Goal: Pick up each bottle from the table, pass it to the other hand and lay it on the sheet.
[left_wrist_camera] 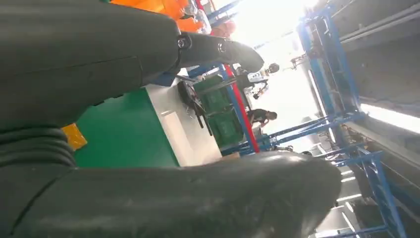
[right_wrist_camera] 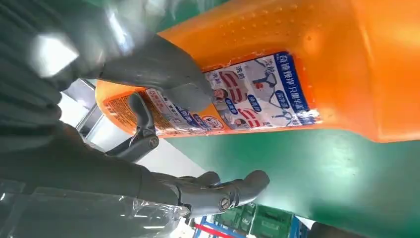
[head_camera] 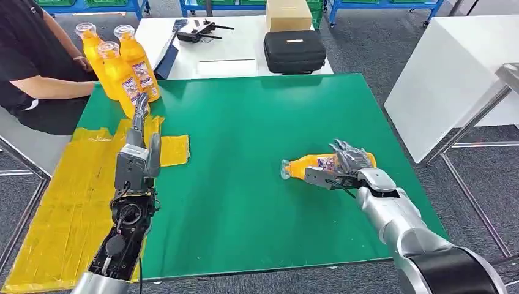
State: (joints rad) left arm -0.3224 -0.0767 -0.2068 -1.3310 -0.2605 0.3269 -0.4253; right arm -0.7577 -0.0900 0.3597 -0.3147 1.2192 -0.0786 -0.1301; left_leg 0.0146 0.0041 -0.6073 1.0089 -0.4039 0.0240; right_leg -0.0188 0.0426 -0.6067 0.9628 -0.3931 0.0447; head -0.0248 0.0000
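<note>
An orange laundry cleaner bottle (head_camera: 304,165) lies on its side on the green table (head_camera: 257,122), right of centre, cap pointing left. My right hand (head_camera: 347,164) is over its base end. In the right wrist view the thumb (right_wrist_camera: 168,74) touches the bottle's label (right_wrist_camera: 267,94), while the darker fingers (right_wrist_camera: 223,191) stay spread and off it. The yellow sheet (head_camera: 67,202) covers the table's left side. My left hand (head_camera: 139,144) hovers over it with fingers stretched out and nothing in it. Three more orange bottles (head_camera: 125,73) stand upright at the far left corner.
A person in black sits at the far left, an arm (head_camera: 55,89) close to the standing bottles. Behind the green table a white table (head_camera: 232,58) carries a black case (head_camera: 294,51), a cardboard box (head_camera: 288,13) and a controller. Another white table (head_camera: 453,73) stands to the right.
</note>
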